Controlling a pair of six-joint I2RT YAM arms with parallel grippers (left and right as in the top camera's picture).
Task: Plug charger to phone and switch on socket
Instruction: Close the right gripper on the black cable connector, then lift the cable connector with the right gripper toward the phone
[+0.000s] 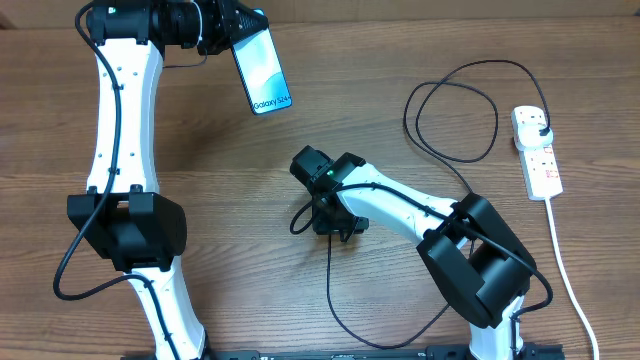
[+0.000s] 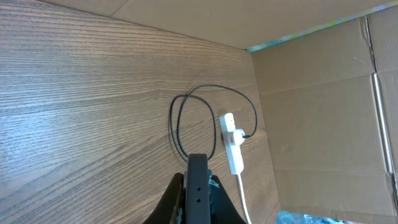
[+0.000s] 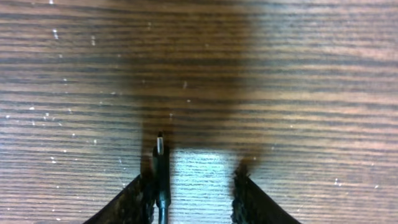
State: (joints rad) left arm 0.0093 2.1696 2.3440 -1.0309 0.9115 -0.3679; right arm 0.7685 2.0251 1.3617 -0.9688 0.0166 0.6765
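We count, at one tabletop (image 1: 200, 180) | one phone (image 1: 262, 62) | one charger (image 3: 161, 171) | one socket (image 1: 537, 152) | two robot arms (image 1: 120, 120) (image 1: 400, 205)

"Where's the left arm?"

"It runs up the left side of the overhead frame. The wrist is bent toward top centre, and the left hand (image 1: 240, 32) is clamped tight on the phone (image 1: 262, 70)."

"And the right?"

"It stretches from lower right to the middle. The right hand (image 1: 338, 226) points downward, fingers (image 3: 134, 202) apart."
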